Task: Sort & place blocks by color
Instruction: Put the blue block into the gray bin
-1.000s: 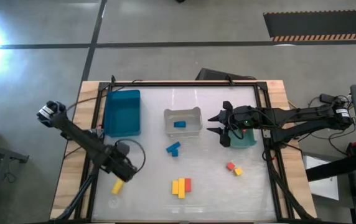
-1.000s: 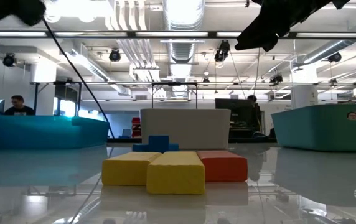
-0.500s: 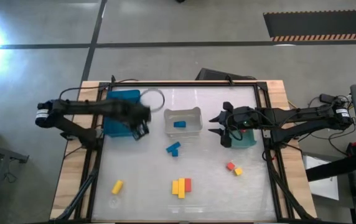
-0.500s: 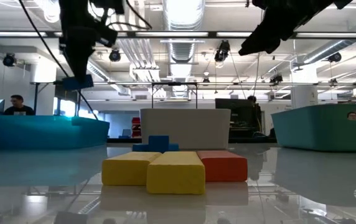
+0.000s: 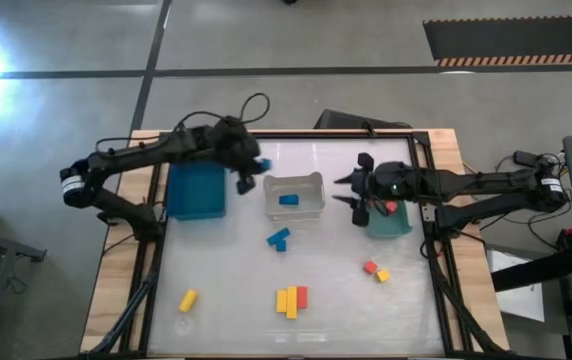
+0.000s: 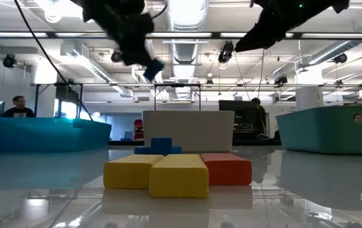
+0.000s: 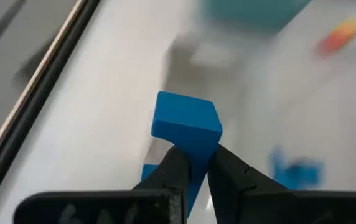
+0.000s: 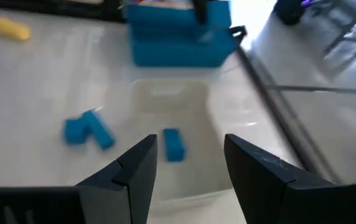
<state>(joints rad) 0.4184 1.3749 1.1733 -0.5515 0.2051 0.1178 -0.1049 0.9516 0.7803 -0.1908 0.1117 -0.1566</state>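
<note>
My left gripper (image 5: 245, 178) hovers over the gap between the blue bin (image 5: 196, 182) and the clear bin (image 5: 294, 196), shut on a blue block (image 7: 187, 122), which the low view also shows high up as a blue block (image 6: 154, 68). My right gripper (image 5: 343, 192) is open and holds nothing, above the table between the clear bin and the green bin (image 5: 389, 217). One blue block (image 5: 288, 199) lies in the clear bin. Two blue blocks (image 5: 278, 239) rest on the table. My left gripper pinches the blue block by its lower part (image 7: 193, 152) between its two fingers (image 7: 173, 167). The block stands out beyond the fingertips and is lifted clear, high above the table.
A yellow, yellow and red cluster (image 5: 291, 299) lies near the table's near edge. A red and a yellow block (image 5: 376, 270) sit toward the right, and a lone yellow block (image 5: 188, 299) at near left. A black frame (image 5: 296, 134) rims the table.
My left gripper has swung up from the near left of the table by the lone yellow block, travelled toward the far edge over the blue bin, then right toward the clear bin, carrying the blue block. My right gripper has shifted slightly toward the far edge.
</note>
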